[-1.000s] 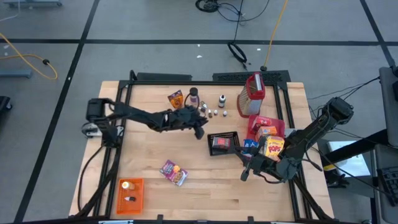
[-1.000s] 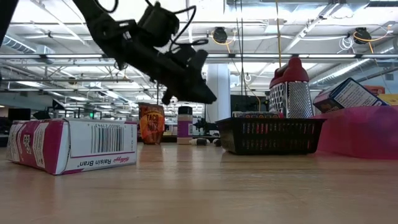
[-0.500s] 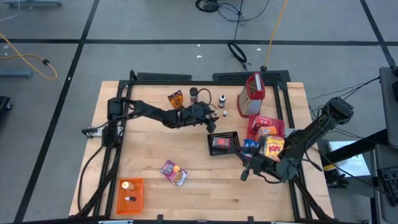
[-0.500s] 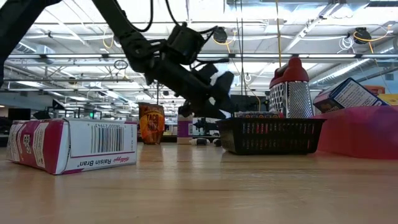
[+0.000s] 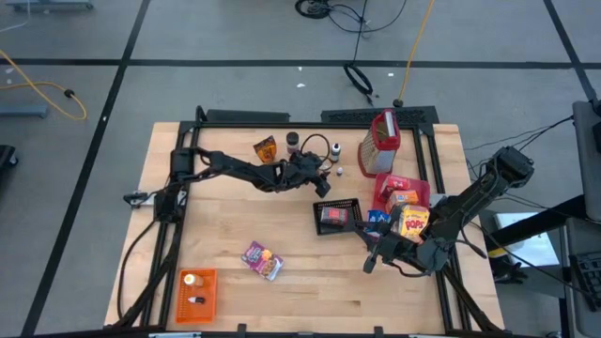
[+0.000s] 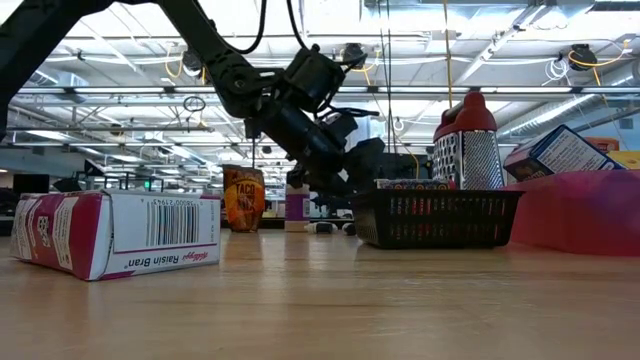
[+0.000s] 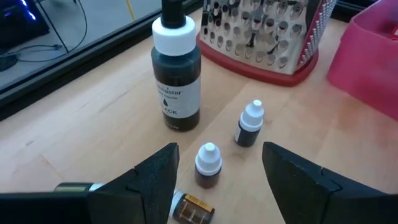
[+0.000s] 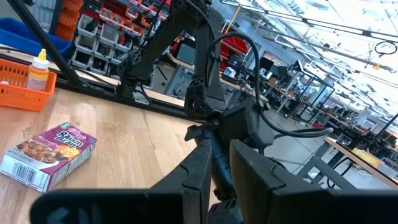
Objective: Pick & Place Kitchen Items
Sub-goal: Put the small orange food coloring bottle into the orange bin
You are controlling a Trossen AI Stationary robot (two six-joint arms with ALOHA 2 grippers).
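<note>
The left hand (image 5: pixel 322 180) is stretched over the far middle of the wooden surface (image 5: pixel 310 272), low above a group of tiny bottles. Its two fingers (image 7: pixel 158 180) stand wide apart and hold nothing. In the left wrist view, a small bottle with a white cap (image 7: pixel 208 165) stands between the fingers, and a second small bottle (image 7: pixel 250 123) stands just beside it. A small jar (image 7: pixel 189 209) lies on its side near the first one. A bigger black bottle with a white collar (image 7: pixel 176 81) stands behind them, and the red-framed grater (image 5: pixel 380 143) is next to it.

The right hand (image 5: pixel 371 261) waits at the near right part of the surface, beside the black mesh basket (image 5: pixel 337 216). Its fingers are almost together, with only a thin gap, and nothing is between them.

More boxes lie in the red tray (image 5: pixel 402 192) on the right, among them a yellow box (image 5: pixel 412 222). A purple Raisin Bran box (image 5: pixel 262 259) lies flat at the near left, well apart from both hands. An orange packet (image 5: pixel 266 148) stands at the far side. The orange crate (image 5: pixel 196 295) at the near left corner holds small bottles.
</note>
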